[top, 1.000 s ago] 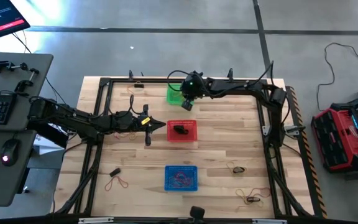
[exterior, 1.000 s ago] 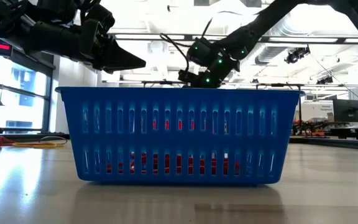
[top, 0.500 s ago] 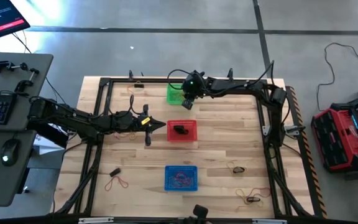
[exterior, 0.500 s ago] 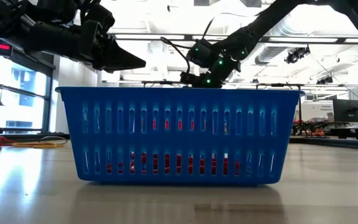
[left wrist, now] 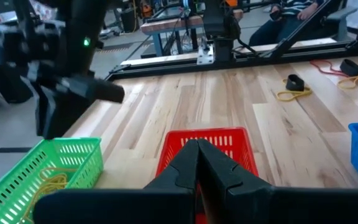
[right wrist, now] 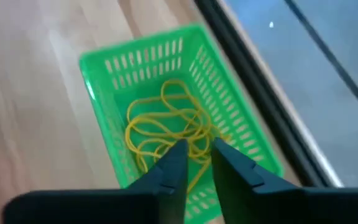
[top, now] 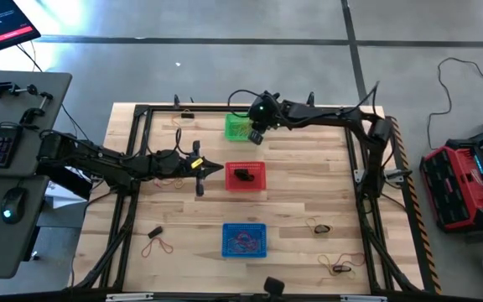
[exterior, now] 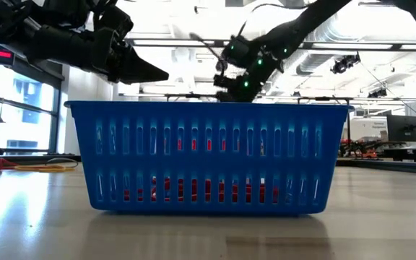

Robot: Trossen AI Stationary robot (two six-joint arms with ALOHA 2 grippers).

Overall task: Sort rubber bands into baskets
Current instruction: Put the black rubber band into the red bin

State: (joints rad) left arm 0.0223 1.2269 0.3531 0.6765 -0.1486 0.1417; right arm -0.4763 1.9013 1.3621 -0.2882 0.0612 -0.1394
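My right end effector (right wrist: 194, 163) hangs directly over the green basket (right wrist: 229, 118), fingers slightly parted with nothing pinched between them; the yellow-tan rubber bands (right wrist: 166, 127) lie tangled in that basket beneath. My left end effector (left wrist: 197, 163) is pressed together, empty, beside the red basket (top: 246, 175). Loose rubber bands (top: 319, 226) remain on the worktop (top: 309, 168) at my right arm's side, well away toward the near edge, past the blue basket (top: 244, 239). My right arm is judged nearer. Others (top: 158, 245) lie on the left side. Their loops lie flat; long axes cannot be determined.
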